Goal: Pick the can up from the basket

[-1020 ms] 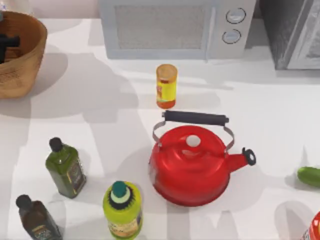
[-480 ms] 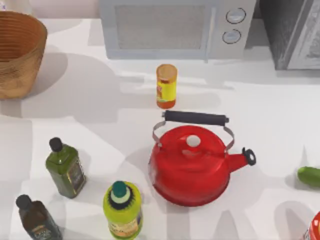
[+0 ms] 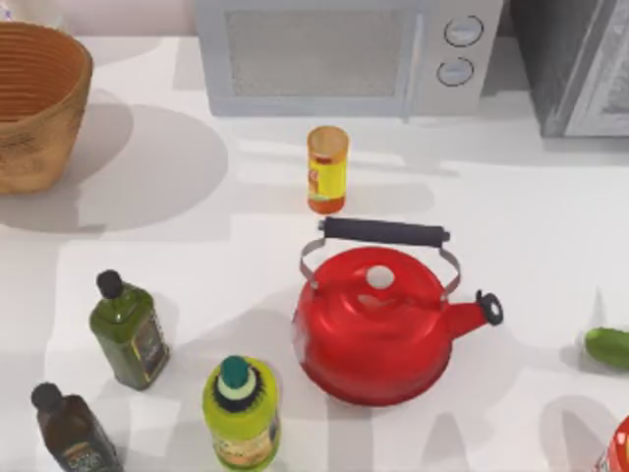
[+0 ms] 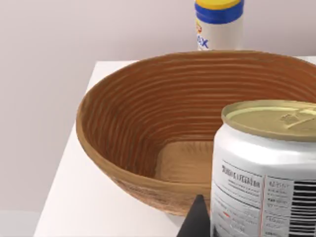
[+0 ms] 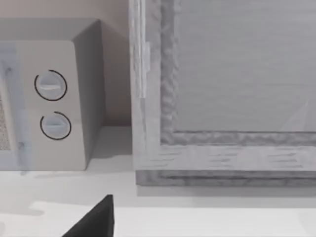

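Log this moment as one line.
left gripper: holds can, lifted out | basket: empty | right gripper: parked near microwave

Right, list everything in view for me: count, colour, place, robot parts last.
basket: 1, tan-brown wicker, top view's far left corner
can: 1, pale gold top, white printed side, close in the left wrist view, in front of the basket
white canister: 1, yellow and blue top, behind the basket
microwave: 1, grey-white, back middle
grey cabinet: 1, back right
yellow jar: 1, orange lid, in front of the microwave
kettle: 1, red, black handle, centre
olive bottle: 1, dark green, front left
brown bottle: 1, front left corner
lime bottle: 1, lime green, left of the kettle
cucumber: 1, green, right edge
red item: 1, front right corner, cut off
table: 1, white
left gripper finger: black tip beside the can
right gripper finger: black tip facing the microwave
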Available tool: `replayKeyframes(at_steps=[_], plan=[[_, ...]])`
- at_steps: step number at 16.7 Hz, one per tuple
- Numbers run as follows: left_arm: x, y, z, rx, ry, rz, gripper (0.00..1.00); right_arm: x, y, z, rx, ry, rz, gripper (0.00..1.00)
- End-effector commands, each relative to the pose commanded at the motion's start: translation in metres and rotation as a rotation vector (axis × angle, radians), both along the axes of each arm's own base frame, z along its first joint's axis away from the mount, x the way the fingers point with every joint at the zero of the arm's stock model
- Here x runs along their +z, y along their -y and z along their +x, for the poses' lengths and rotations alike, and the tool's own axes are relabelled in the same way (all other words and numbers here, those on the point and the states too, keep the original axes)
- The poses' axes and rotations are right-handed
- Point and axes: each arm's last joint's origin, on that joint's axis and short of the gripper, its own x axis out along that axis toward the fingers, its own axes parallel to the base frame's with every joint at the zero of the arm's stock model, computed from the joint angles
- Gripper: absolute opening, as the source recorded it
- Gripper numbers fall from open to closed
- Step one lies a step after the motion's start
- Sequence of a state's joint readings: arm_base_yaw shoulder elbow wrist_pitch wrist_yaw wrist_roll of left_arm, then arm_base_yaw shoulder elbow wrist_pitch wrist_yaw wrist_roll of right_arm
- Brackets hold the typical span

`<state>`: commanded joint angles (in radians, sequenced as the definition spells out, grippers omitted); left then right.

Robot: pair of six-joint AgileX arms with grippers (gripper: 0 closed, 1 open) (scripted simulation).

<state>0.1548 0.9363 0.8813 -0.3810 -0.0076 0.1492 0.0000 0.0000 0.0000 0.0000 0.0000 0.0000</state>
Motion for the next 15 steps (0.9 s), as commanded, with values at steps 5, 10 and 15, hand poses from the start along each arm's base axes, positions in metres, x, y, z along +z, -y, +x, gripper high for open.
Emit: replayKeyframes(at_steps=[5, 10, 15], plan=[[-0.080, 0.022, -0.078, -0.044, 0.255, -0.029, 0.00, 0.000, 0.000, 0.000, 0.000, 0.000, 0.000, 1.00], [-0.142, 0.032, -0.097, -0.108, 0.414, -0.087, 0.00, 0.000, 0.000, 0.000, 0.000, 0.000, 0.000, 1.00], [-0.157, 0.034, -0.099, -0.131, 0.446, -0.107, 0.00, 0.000, 0.000, 0.000, 0.000, 0.000, 0.000, 1.00]])
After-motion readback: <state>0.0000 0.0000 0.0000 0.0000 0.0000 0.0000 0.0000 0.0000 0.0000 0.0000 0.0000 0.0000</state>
